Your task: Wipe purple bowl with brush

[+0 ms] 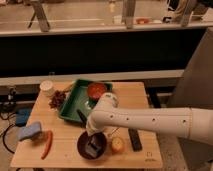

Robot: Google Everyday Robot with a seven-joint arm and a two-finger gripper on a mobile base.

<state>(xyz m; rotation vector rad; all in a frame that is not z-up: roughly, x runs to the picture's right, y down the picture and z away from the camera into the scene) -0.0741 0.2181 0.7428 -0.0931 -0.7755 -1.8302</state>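
Observation:
The purple bowl (84, 149) sits on the wooden table near its front edge. My gripper (93, 144) reaches down into the bowl from the white arm that comes in from the right. It is shut on the brush, whose slim black handle (81, 117) sticks up and to the left, while its greyish head (94, 147) rests inside the bowl. The arm hides the bowl's back rim.
A green tray (71, 102) behind the bowl holds an orange-red bowl (97, 91). A yellow fruit (117, 145) and a black remote (135, 140) lie right of the bowl. A red chili (47, 144), blue sponge (29, 131), grapes (57, 99) and white cup (47, 87) are on the left.

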